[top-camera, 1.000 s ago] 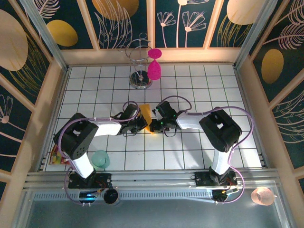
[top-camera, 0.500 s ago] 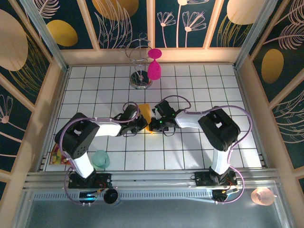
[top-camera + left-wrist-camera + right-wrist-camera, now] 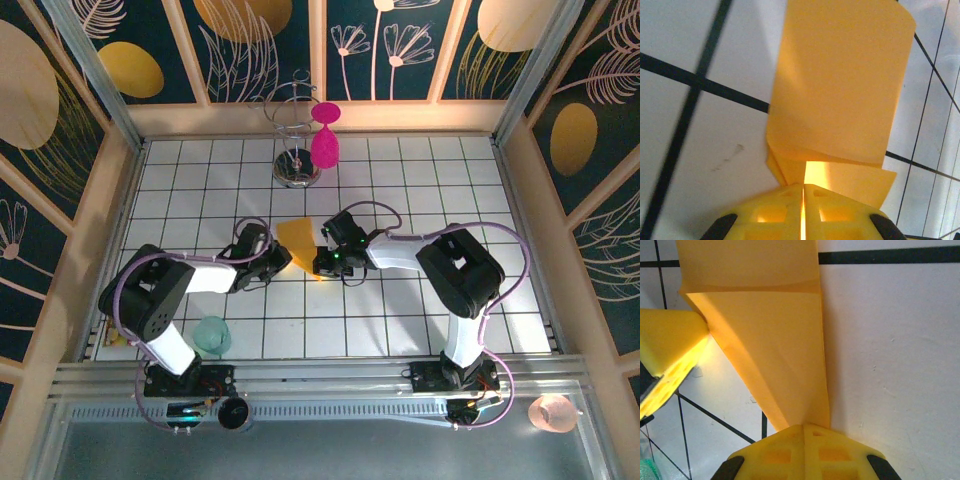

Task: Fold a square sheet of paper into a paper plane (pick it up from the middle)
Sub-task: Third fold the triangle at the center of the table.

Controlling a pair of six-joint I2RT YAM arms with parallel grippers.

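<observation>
The square sheet of paper [image 3: 298, 238], plain orange-yellow and folded into a creased wedge, lies mid-table. The left gripper [image 3: 281, 262] pinches its edge from 9 o'clock, and the right gripper [image 3: 321, 266] is clamped on its tip from 3 o'clock. The left arm has drawn back toward 9 o'clock, baring more paper.

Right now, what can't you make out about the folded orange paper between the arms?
Left wrist view: the thin orange-yellow folded paper sheet disappears into the nearly shut left end effector, hiding the pinched edge.
Right wrist view: the right end effector covers its narrow tip; the top edge crops the far end.
Top view: the right end effector covers its near tip, the left one its left edge.
</observation>
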